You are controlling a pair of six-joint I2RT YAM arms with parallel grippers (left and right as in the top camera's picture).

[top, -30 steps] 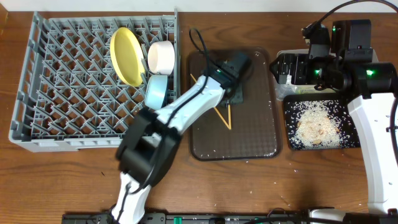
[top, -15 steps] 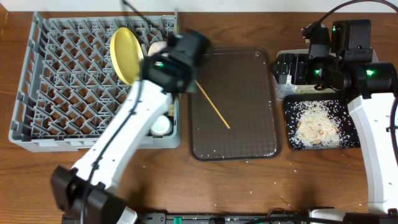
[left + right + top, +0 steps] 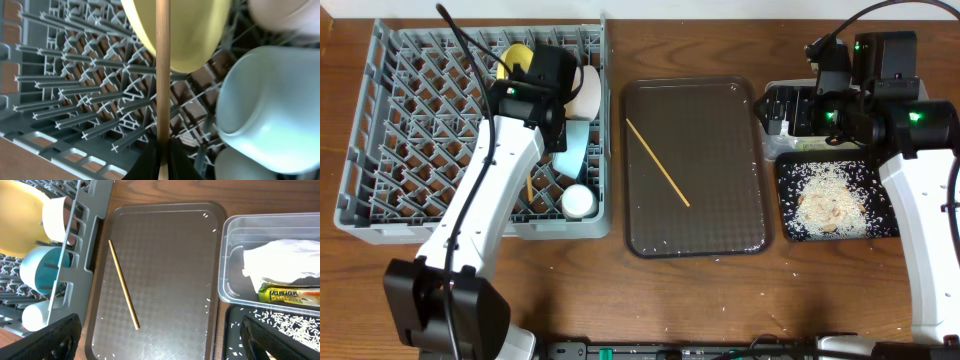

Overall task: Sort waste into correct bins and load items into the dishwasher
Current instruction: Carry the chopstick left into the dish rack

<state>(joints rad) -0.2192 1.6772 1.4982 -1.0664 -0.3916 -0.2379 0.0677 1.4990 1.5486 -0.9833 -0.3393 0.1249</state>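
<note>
The left gripper [image 3: 161, 150] pinches one chopstick [image 3: 162, 75] over the rack [image 3: 60, 100], beside the yellow plate [image 3: 190, 30]. Next, I think, lower it in and let go. The second chopstick [image 3: 657, 162] lies on the brown tray [image 3: 720, 210], to the right.

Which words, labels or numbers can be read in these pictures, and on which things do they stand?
"pandan", as far as it can be read: on the green-yellow wrapper lying in the clear tub.
Smaller print on that wrapper: too blurred to read.
Nothing else shows any writing.
</note>
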